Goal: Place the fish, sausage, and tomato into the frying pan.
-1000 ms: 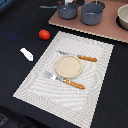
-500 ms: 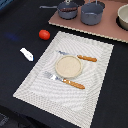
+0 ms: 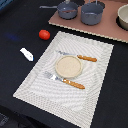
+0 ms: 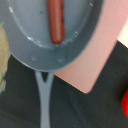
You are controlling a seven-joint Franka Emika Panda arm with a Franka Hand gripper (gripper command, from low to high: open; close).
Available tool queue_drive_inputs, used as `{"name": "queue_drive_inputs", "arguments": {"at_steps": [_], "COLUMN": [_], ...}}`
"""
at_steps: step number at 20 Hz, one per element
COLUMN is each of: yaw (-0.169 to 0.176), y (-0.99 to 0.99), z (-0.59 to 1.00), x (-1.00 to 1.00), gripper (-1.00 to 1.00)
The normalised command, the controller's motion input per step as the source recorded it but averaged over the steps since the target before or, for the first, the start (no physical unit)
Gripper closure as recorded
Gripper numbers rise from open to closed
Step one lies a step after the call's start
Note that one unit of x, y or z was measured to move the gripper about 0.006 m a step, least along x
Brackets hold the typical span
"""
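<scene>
The gripper shows in neither view, so how far its jaws stand open cannot be told. The wrist camera looks down on the pan (image 4: 50, 35), where the sausage (image 4: 56, 21) lies inside. In the exterior view the pan (image 3: 67, 10) sits on the pink board (image 3: 110, 27) beside the pot (image 3: 92, 13). The tomato (image 3: 44, 34) and fish (image 3: 26, 54) lie on the dark table (image 3: 20, 20), well apart from the pan, unmoved since the earlier frames. The arm itself is out of sight, probably above the pan.

No readable txt, labels or nos. anywhere.
</scene>
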Motion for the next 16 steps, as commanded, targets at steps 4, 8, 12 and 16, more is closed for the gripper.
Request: {"name": "queue_drive_inputs", "arguments": {"at_steps": [4, 8, 12, 16], "yaw": [-0.007, -0.038, -0.04, -0.031], "y": [-0.98, -0.89, -0.88, -0.89], "z": [0.03, 0.0, 0.0, 0.0], "x": [0.0, -0.01, 0.0, -0.03], "gripper": [-1.0, -1.0, -1.0, -1.0]}}
